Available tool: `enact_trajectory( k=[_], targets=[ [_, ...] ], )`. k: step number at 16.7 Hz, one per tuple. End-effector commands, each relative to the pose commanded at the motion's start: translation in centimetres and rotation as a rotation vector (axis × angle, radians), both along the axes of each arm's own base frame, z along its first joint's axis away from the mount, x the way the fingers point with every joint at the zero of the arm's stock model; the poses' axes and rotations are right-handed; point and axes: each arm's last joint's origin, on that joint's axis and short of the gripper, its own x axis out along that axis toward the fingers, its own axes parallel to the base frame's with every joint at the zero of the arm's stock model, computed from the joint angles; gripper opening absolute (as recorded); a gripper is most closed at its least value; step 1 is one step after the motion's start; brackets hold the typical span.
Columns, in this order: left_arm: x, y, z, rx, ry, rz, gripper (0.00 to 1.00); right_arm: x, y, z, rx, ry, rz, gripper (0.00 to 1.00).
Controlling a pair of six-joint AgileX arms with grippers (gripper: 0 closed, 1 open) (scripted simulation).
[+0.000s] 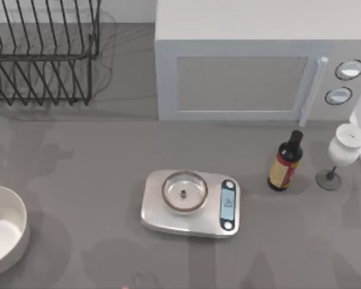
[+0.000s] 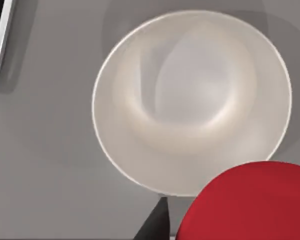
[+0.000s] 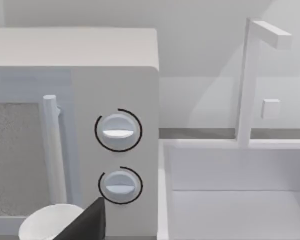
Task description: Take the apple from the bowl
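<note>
The left gripper (image 2: 210, 225) clasps the apple (image 2: 250, 200) above the emptied bowl (image 2: 140, 165); a loose hold could drop it back.

Our top view looks down on the table; the left wrist view shares its bowl (image 1: 3, 232) close below, while the right wrist view faces the microwave (image 3: 75, 130) closely.

The grey bench (image 1: 84, 180) carries the white bowl (image 1: 3, 232), directly below the left tool, plus scale (image 1: 192, 201), bottle (image 1: 284, 162), glass (image 1: 342, 153), microwave (image 1: 253, 66) and rack (image 1: 42, 54).

grey table (image 1: 78, 180) | white microwave (image 1: 253, 60) at back | pale wall (image 3: 200, 30)
</note>
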Motion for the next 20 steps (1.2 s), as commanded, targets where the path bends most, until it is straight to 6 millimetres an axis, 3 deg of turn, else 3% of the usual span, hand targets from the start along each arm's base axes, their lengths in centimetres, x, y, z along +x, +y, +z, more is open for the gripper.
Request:
enact_trajectory(
  k=[2, 5, 11, 13, 16, 20],
  targets=[
    [-1.2, 0.0, 3.1, 0.000, -0.015, 0.000, 0.00, 0.0, 0.0, 0.0, 0.000, 0.000, 0.000, 1.00],
    [-2.6, 0.0, 5.8, 0.000, -0.034, 0.000, 0.00, 0.0, 0.0, 0.0, 0.000, 0.000, 0.000, 1.00],
    [-2.6, 0.1, 6.0, 0.000, -0.034, 0.003, 0.00, 0.0, 0.0, 0.0, 0.000, 0.000, 0.000, 1.00],
    [-1.4, -0.8, 5.4, -0.001, -0.034, 0.003, 0.00, 0.0, 0.0, 0.0, 0.000, 0.000, 0.000, 1.00],
    [2.1, -4.7, 3.0, -0.003, -0.016, 0.003, 0.00, 0.0, 0.0, 0.0, 0.000, 0.000, 0.000, 1.00],
    [5.3, -13.3, -1.8, -0.001, -0.001, 0.000, 0.00, 0.0, 0.0, 0.0, 0.000, 0.000, 0.000, 1.00]
  ],
)
